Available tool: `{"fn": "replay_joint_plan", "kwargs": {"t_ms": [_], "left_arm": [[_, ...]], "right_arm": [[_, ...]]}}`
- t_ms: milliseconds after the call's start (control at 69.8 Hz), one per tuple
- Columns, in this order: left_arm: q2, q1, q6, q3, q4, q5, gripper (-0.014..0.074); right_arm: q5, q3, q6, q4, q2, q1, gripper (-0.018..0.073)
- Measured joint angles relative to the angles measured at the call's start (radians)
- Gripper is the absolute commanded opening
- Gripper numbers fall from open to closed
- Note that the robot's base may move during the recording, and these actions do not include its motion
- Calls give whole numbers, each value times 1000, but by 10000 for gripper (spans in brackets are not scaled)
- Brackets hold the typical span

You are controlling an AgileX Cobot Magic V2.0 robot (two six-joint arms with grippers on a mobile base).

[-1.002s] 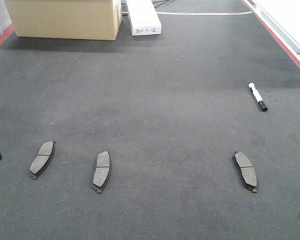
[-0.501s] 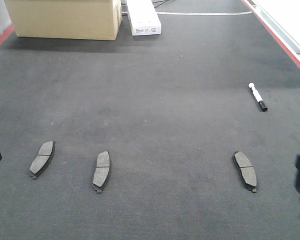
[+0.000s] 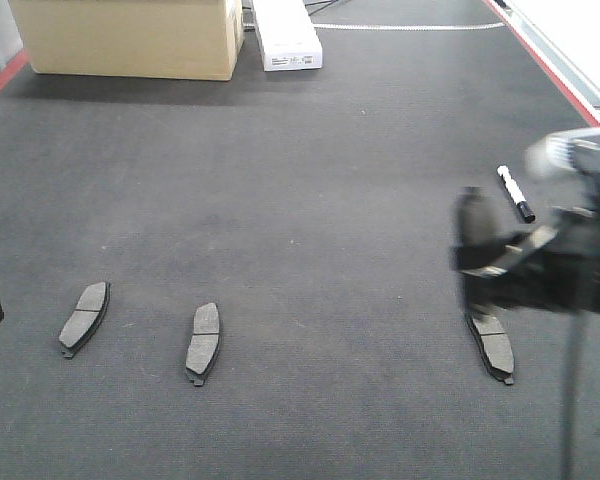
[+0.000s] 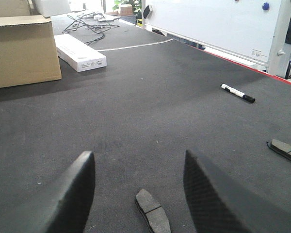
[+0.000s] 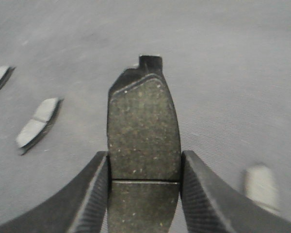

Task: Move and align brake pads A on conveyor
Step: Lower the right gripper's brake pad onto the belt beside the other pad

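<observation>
Three brake pads lie flat on the dark conveyor [image 3: 310, 170]: a left pad [image 3: 85, 318], a middle pad [image 3: 203, 342] and a right pad [image 3: 492, 347]. My right gripper [image 3: 525, 265], blurred with motion, hangs above the right pad, shut on a fourth brake pad [image 3: 470, 235]. In the right wrist view its fingers [image 5: 99, 187] squeeze the long sides of this held pad [image 5: 143, 121] at the groove, tab pointing away. My left gripper [image 4: 138, 158] is open low over the belt, with one pad [image 4: 153, 216] lying on the belt between and below its fingers, untouched.
A white marker pen [image 3: 516, 194] with a black cap lies on the belt at the right. A cardboard box [image 3: 130, 38] and a long white box [image 3: 286, 35] stand at the far end. Red strips [image 3: 565, 80] mark the belt's edges.
My right gripper has swung in fast from the right edge, now carrying a brake pad above the right pad. The three lying pads and the left gripper have not moved.
</observation>
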Motion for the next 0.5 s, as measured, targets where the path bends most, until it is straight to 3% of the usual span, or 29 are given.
{"fn": "replay_joint_plan", "kwargs": {"t_ms": [200,501], "left_arm": [[0,0,0,0,0,0,409],[0,0,0,0,0,0,409]], "right_arm": [[22,-103,114,-32,211,101,26],[99,-241,388,-209,497,116,34]]}}
